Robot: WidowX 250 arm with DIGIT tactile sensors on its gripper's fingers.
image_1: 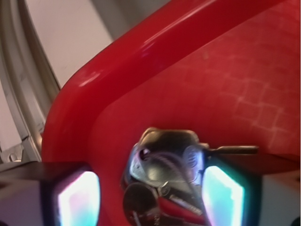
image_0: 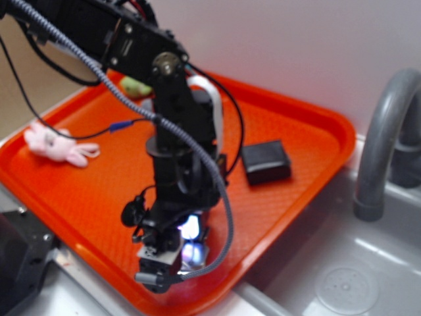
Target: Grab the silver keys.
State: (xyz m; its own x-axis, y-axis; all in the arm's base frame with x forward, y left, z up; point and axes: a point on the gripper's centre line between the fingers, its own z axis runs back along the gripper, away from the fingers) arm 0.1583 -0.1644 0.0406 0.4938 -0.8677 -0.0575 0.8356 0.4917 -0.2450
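1. Pincer (image_1: pixel 148 195) fingers (image_1: pixel 77 197) are seen spread apart in the wrist view, with the silver keys (image_1: pixel 164 165) lying between the two lit pads; no pad is seen touching metal, so nothing is judged to be held yet.
2. Relative to the orange tray (image_0: pixel 309 131), the keys are placed on its floor close to the near rim, by a rounded corner, directly under the lowered arm.
3. In the exterior view the keys are almost wholly hidden by the wrist; only a bright glint is made out there.
4. Well away across the tray, a black box (image_0: pixel 266 162) is seen, and a pink plush toy (image_0: pixel 56 146) lies at the far-left rim.
5. A slip is judged the main risk: the keys are flat and loose on a thin ring, so a single key could be pinched and the bunch swung free.
6. A closing finger could also be caught against the tray's raised rim, since the bunch sits so near it.
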